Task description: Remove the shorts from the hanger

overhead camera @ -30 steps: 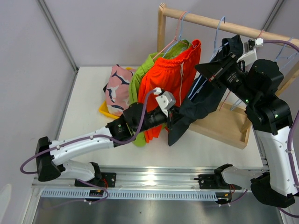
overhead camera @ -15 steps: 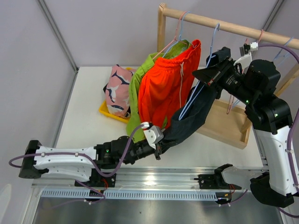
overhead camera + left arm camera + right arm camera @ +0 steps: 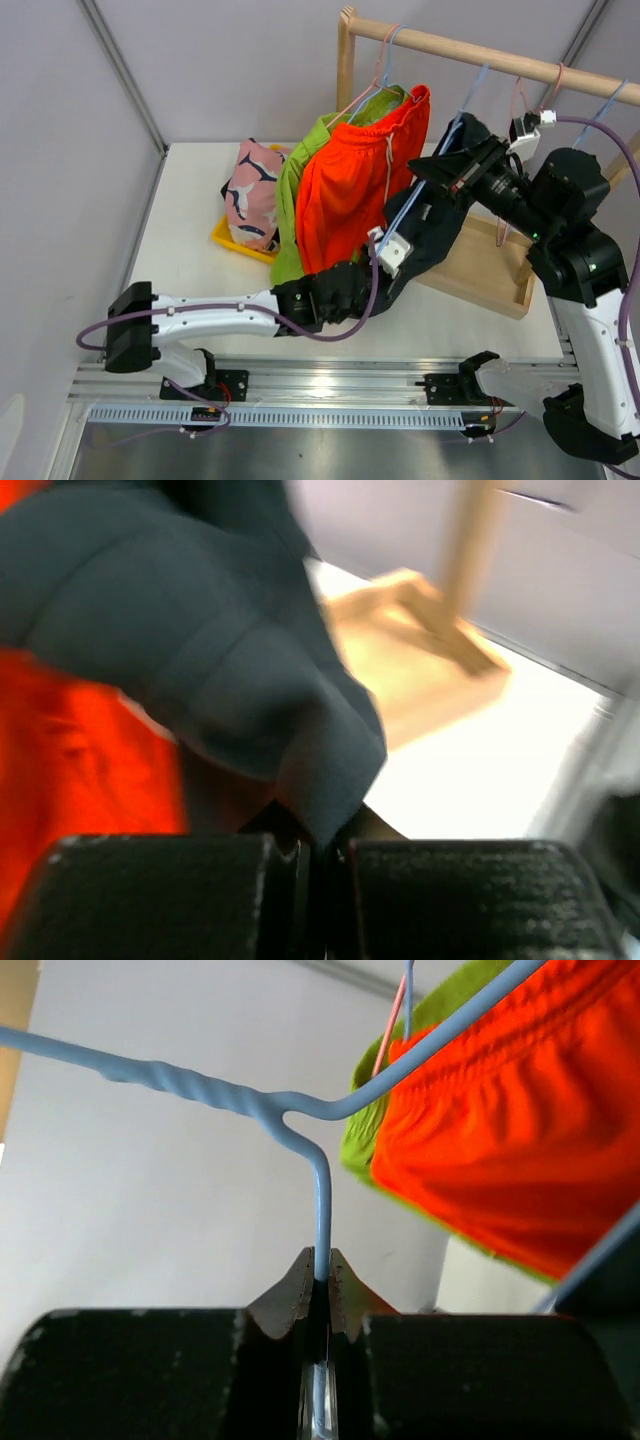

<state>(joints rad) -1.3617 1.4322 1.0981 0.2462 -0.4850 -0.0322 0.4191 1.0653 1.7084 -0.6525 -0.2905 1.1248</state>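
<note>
Dark navy shorts (image 3: 440,232) hang from a light blue wire hanger (image 3: 462,112) on the wooden rail (image 3: 450,45). My right gripper (image 3: 432,178) is shut on the hanger wire (image 3: 321,1195) just below its twisted neck; its fingertips (image 3: 296,1290) pinch the wire. My left gripper (image 3: 405,262) is shut on a fold at the low edge of the dark shorts (image 3: 200,630), below and left of the right gripper. Bright orange shorts (image 3: 360,185) and lime green shorts (image 3: 292,175) hang to the left of them. Pink patterned shorts (image 3: 250,190) lie in a yellow tray.
The wooden rack base (image 3: 485,268) lies under the right arm, its post (image 3: 346,60) at the back. An empty pink hanger (image 3: 516,100) and a blue one (image 3: 610,100) hang further right on the rail. The yellow tray (image 3: 228,238) sits back left.
My left gripper, still holding the dark shorts, pulled toward the table's front edge and then swung back right toward the rack. The hanger hook slid a little to the right.
</note>
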